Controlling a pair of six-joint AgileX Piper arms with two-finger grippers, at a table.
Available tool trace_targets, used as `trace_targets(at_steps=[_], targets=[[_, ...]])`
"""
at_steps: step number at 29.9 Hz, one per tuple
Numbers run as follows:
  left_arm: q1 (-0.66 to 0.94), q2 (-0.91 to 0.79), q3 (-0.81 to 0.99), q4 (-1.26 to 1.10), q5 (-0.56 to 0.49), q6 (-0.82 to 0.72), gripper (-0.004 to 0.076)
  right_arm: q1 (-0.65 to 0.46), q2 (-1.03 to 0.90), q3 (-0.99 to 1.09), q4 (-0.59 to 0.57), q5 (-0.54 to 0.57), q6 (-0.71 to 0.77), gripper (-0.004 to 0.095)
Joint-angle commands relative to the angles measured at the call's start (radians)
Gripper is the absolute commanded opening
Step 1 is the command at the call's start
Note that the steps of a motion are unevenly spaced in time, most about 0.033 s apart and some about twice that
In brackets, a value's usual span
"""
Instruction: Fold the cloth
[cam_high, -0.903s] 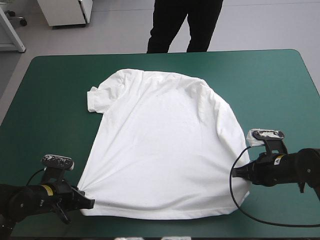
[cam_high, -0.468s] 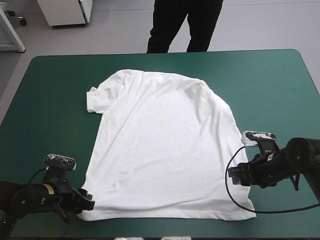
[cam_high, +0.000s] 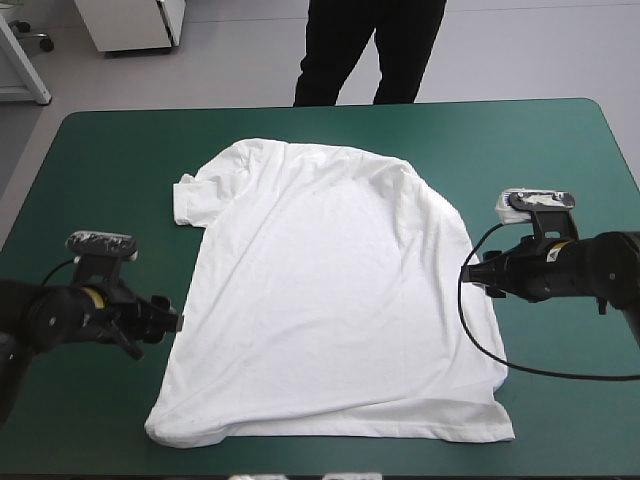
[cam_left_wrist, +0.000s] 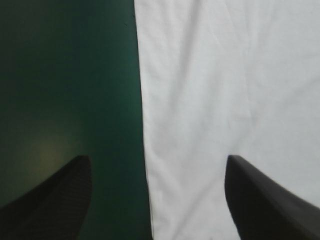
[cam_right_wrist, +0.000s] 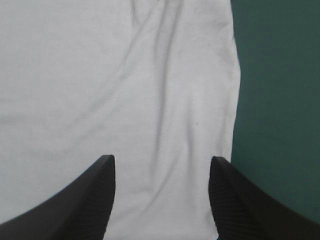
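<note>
Both arms have left the T-shirt's hem corners, where they sat just before, and moved up along its side edges. The hem corners now lie released and flat.

High view: the T-shirt (cam_high: 330, 290) is spread flat, white, in the middle of the desk (cam_high: 560, 150), hem toward the robot. One short sleeve (cam_high: 186, 198) sticks out on the shirt's left side; the other sleeve does not show. The left pincer (cam_high: 168, 318) is at the shirt's left edge about halfway along its length. The right pincer (cam_high: 472, 272) is at the right edge, a little farther from the hem. Neither holds cloth.

Left wrist view: the left pincer (cam_left_wrist: 157, 157) is spread wide, black fingers well apart. The shirt's side edge runs between them, with T-shirt (cam_left_wrist: 225, 75) under one finger and bare teal-green cover (cam_left_wrist: 65, 75) under the other. Nothing is pinched.

Right wrist view: the right pincer (cam_right_wrist: 161, 157) is also spread. Both fingers are over the T-shirt (cam_right_wrist: 100, 75); its edge lies just beyond one finger, with the desk (cam_right_wrist: 280, 75) past it. Soft ridges run through the cloth ahead.

Handling, as a judgement: thin, light and limp. It will sag and drape once lifted and may drag or bunch on the cover. Best hold is right at the side edge, a shallow pinch on both sides at matching points, so the panel lifts evenly. A pinch farther in risks taking only the top layer.
</note>
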Motion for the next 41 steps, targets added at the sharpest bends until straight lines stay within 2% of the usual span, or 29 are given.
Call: trace_targets(at_steps=[1, 12, 17, 24, 33, 41], targets=[[-0.001, 0.134, -0.12, 0.024, -0.071, -0.013, 0.0529, -0.008, 0.035, -0.075, -0.024, -0.042, 0.008, 0.0511], [0.019, 0.555, -0.455, 0.038, -0.057, -0.009, 0.0529, -0.01, 0.155, -0.115, -0.032, -0.082, 0.033, 0.048], [0.046, 0.683, -0.555, 0.039, -0.036, 0.012, 0.0529, -0.01, 0.159, -0.115, -0.04, -0.088, 0.033, 0.0466], [0.048, 0.81, -0.587, 0.044, -0.065, 0.018, 0.0511, -0.01, 0.162, -0.115, -0.04, -0.092, 0.033, 0.0441], [0.048, 0.923, -0.587, 0.042, -0.128, 0.018, 0.0393, -0.01, 0.162, -0.115, -0.04, -0.09, 0.033, 0.0441], [0.048, 1.0, -0.587, 0.023, -0.138, 0.018, 0.0372, -0.01, 0.162, -0.115, -0.04, -0.077, 0.033, 0.0441]])
